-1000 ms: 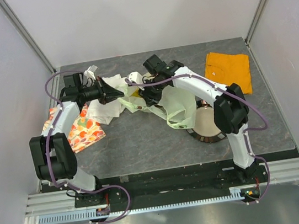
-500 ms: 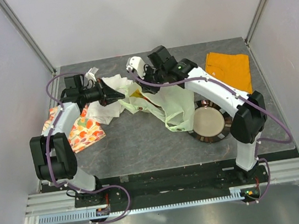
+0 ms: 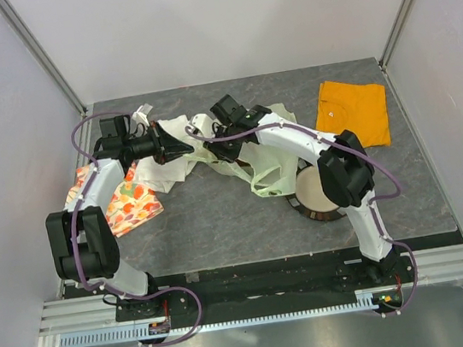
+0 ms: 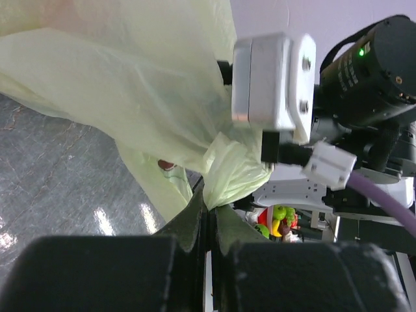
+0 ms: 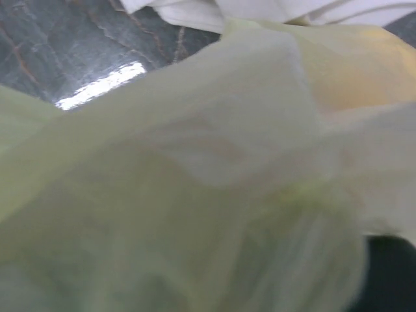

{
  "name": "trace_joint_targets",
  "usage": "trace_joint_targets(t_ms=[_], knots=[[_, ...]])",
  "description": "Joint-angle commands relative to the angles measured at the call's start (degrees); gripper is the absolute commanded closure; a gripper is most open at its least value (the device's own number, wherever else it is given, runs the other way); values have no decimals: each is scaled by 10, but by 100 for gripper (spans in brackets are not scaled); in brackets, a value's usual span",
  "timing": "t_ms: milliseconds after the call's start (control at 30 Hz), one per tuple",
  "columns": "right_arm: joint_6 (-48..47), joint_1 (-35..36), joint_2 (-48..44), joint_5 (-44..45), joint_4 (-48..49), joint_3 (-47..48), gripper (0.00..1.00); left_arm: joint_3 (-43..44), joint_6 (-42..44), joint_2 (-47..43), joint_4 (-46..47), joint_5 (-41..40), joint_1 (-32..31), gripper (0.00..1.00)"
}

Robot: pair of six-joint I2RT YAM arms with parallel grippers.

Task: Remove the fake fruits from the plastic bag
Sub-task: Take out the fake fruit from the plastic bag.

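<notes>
The pale green plastic bag [image 3: 258, 168] lies crumpled mid-table. My left gripper [image 3: 183, 149] is shut on a bunched edge of the plastic bag [image 4: 231, 172]; the film is pinched between its dark fingers [image 4: 195, 218]. My right gripper [image 3: 206, 134] is low at the bag's left end, close to the left gripper. Bag film [image 5: 195, 195] fills the right wrist view and hides its fingers. In the left wrist view, small red, green and yellow fake fruits [image 4: 279, 220] show beyond the right arm; I cannot tell what they rest on.
A white cloth [image 3: 161, 173] lies under the left gripper, with a fruit-printed cloth [image 3: 124, 204] to its left. An orange cloth [image 3: 352, 111] is at the back right. A round brown-rimmed plate [image 3: 314, 198] sits under the right arm's elbow.
The right arm rose out of the bag half a second ago, then came back down and left, ending near the left gripper. The left arm has not moved.
</notes>
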Motion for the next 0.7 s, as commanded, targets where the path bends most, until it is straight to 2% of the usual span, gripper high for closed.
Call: trace_joint_targets(t_ms=[0,100,200,333,467,500,567,633,667], knots=[[17,-26,-5,69,13,41,74,-6,6,-37,8,24,0,98],[9,-45,-2,86,12,45,72,-7,16,-39,-5,23,0,98],[-5,-57,-2,115,6,40,57,2,30,-48,-24,28,19,98],[-14,-68,3,140,-4,22,48,-4,42,-57,-38,32,20,98],[-17,-73,5,93,-25,11,36,-18,44,-53,-38,28,19,98],[-20,-73,4,77,-30,9,31,-19,45,-52,-37,28,20,98],[-26,-72,7,52,-48,8,25,-15,47,-48,-38,28,19,98],[-31,-73,15,56,-58,7,5,-12,47,-46,-37,26,19,98],[-32,-73,20,58,-61,8,2,-10,47,-45,-37,25,19,99]])
